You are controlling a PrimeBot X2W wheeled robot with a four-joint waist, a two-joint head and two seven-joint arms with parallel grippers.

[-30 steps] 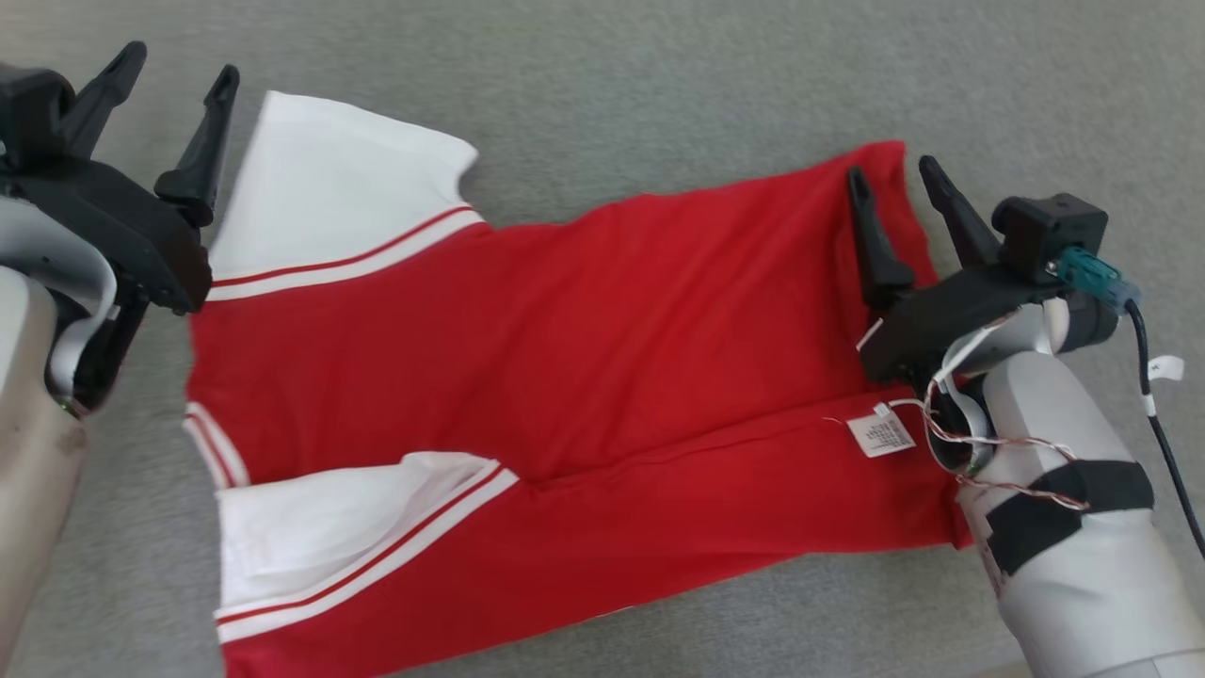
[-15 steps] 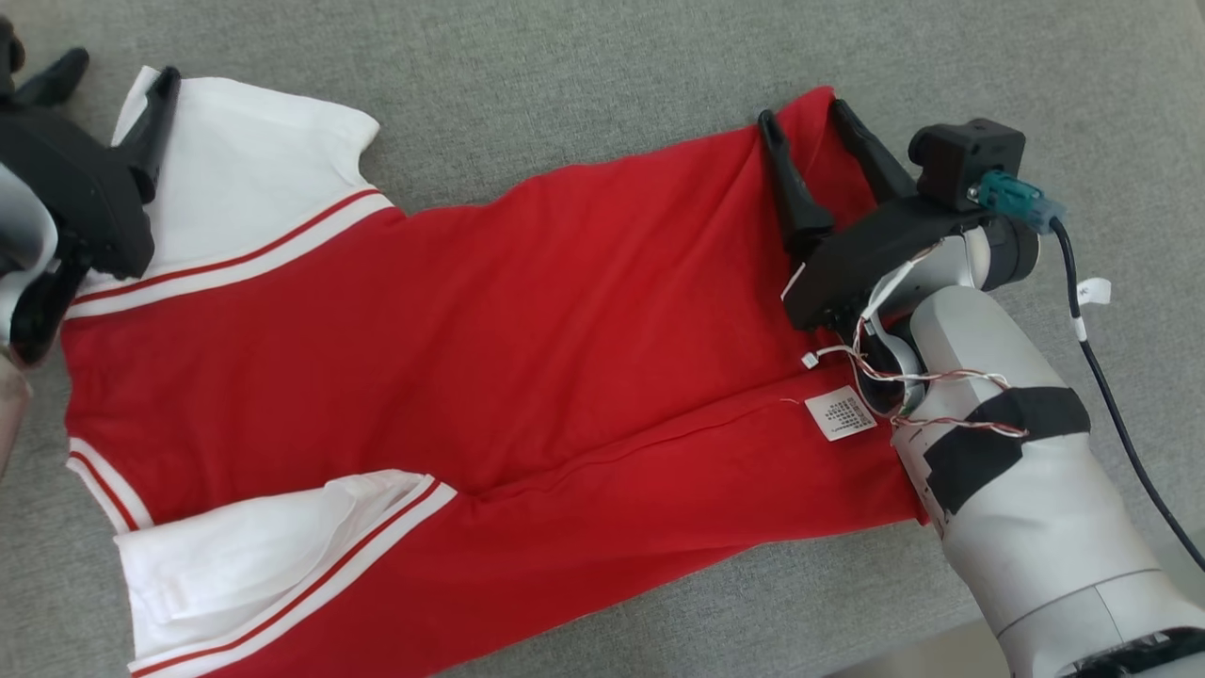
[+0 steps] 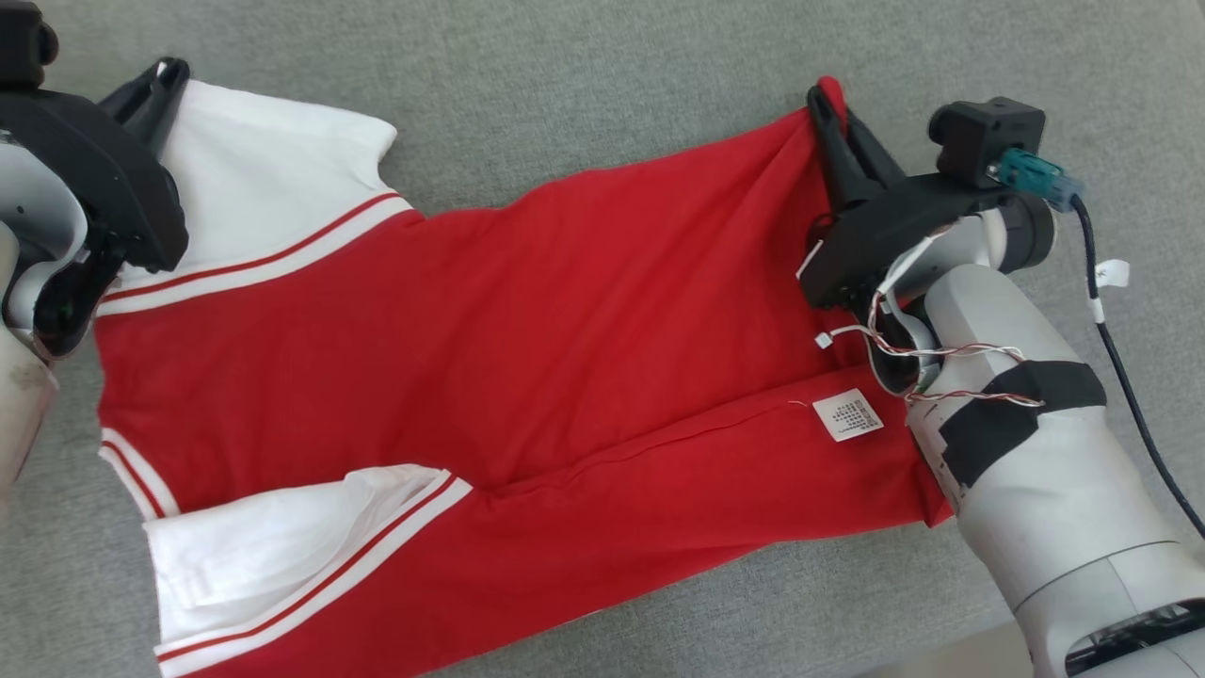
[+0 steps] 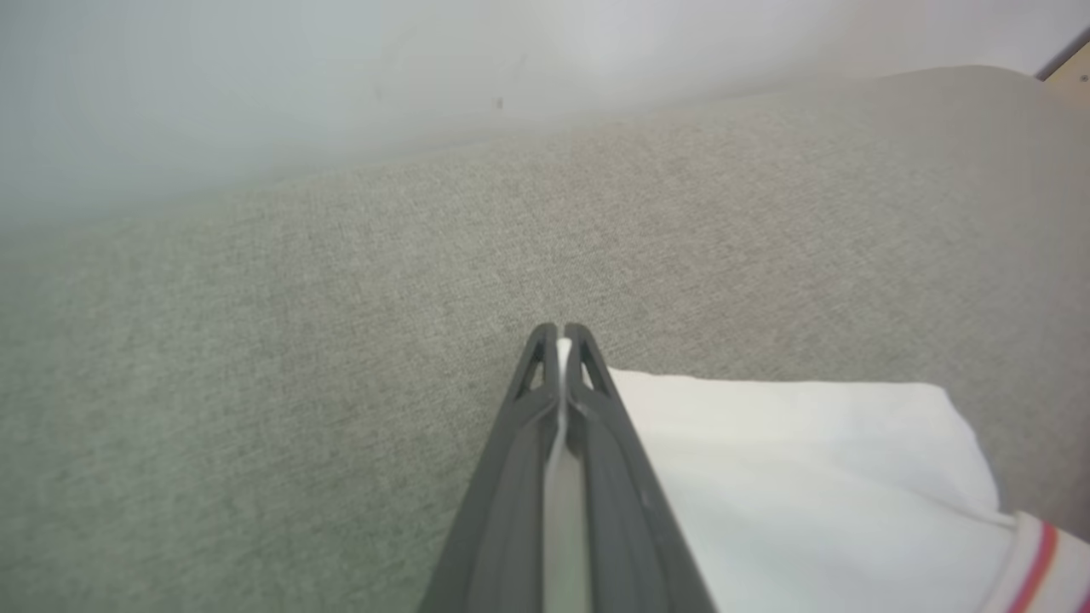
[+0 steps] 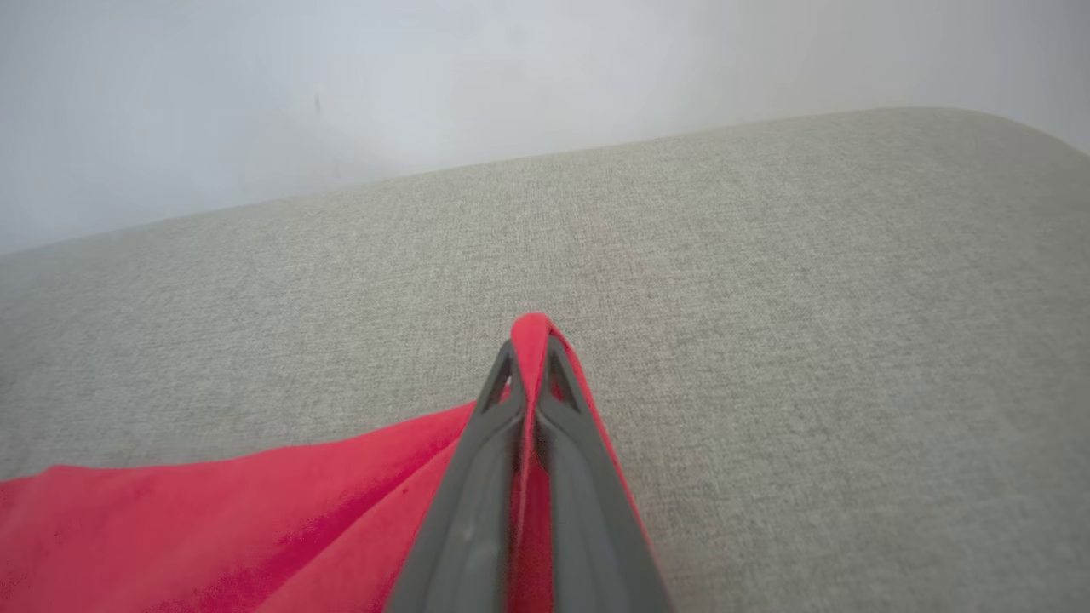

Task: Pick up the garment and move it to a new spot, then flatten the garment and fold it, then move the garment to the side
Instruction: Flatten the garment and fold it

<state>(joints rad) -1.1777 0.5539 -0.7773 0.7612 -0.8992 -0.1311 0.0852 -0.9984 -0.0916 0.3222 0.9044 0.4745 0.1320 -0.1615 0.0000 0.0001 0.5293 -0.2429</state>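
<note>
The shirt point(image 3: 527, 320) is laid across the frame's middle. Its white corner is pinched by the left gripper point(image 3: 160, 80), upper left, and its red corner by the right gripper point(image 3: 833, 104), upper right. 1 corner could be lost if pulled hard.

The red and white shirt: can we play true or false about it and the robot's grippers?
1. The right gripper is shut on a red corner of the garment. True.
2. The left gripper hangs open above the garment. False: it is shut on a white edge of it.
3. A white label lies on the red part of the garment. True.
4. The garment lies on a wooden floor. False: it lies on a grey fabric surface.
</note>
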